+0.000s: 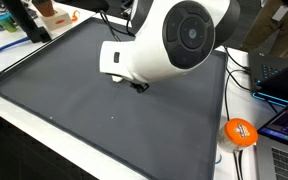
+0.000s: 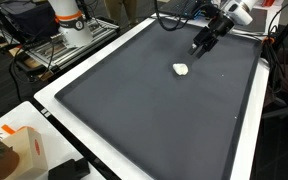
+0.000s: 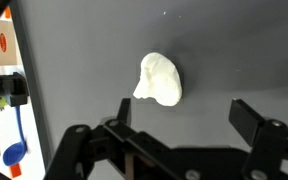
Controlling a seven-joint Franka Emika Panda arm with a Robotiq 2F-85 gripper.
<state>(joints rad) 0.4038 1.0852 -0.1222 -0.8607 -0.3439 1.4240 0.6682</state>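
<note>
In an exterior view, a pale box (image 2: 20, 150) with an orange mark is seen off the near left corner of the dark grey mat (image 2: 154, 125), which covers most of the white desk (image 2: 46, 101). The robot base (image 2: 68, 20), white with an orange ring, is set beyond the mat's left edge. A small white lump (image 2: 182, 69), crumpled and irregular in shape, is found on the mat, near its middle. The claw (image 2: 202, 45) is held above the mat just beyond the lump and slightly to its right, tilted down toward it and apart from it.

In the wrist view, the lump (image 3: 159, 79) is shown lying on the mat (image 3: 74, 70) ahead of the claw (image 3: 179, 115). The two black fingers (image 3: 246, 112) are spread wide apart, nothing is gripped between them, and the lump is not touched.

In an exterior view taken from behind the arm, the lump is mostly hidden by the large white arm joint (image 1: 179, 40) over the middle of the mat (image 1: 74, 110). An orange round object (image 1: 240, 132) is seen just off the mat's right edge, and a laptop (image 1: 286, 150) is placed further right of that edge.
</note>
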